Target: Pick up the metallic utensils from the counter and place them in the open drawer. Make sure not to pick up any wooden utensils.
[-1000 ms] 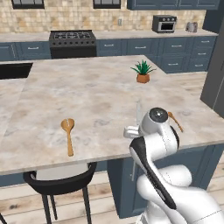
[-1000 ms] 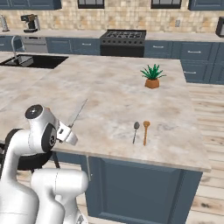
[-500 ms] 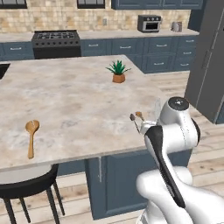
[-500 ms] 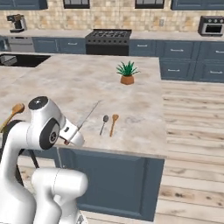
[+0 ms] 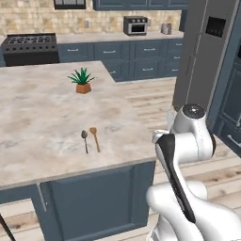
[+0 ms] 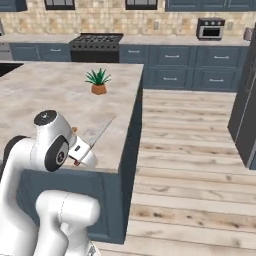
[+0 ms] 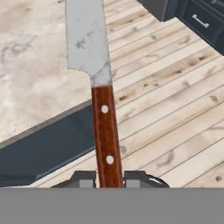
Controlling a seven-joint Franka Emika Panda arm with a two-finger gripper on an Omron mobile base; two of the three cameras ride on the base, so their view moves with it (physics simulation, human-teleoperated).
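Your island surface (image 5: 42, 117) carries a potted plant (image 5: 82, 81) and, near its front edge, a dark metal-looking spoon (image 5: 84, 139) lying just beside a wooden spoon (image 5: 95, 138). The open drawer is not something you can pick out from here, so the placing step is, by my judgement, all left to do. The pick-up is done: your end effector (image 7: 109, 178) is clenched on the reddish-brown handle of the knife (image 7: 94, 65), whose blade juts out over the surface's edge and the plank floor (image 6: 200, 165). Leave the wooden spoon alone.
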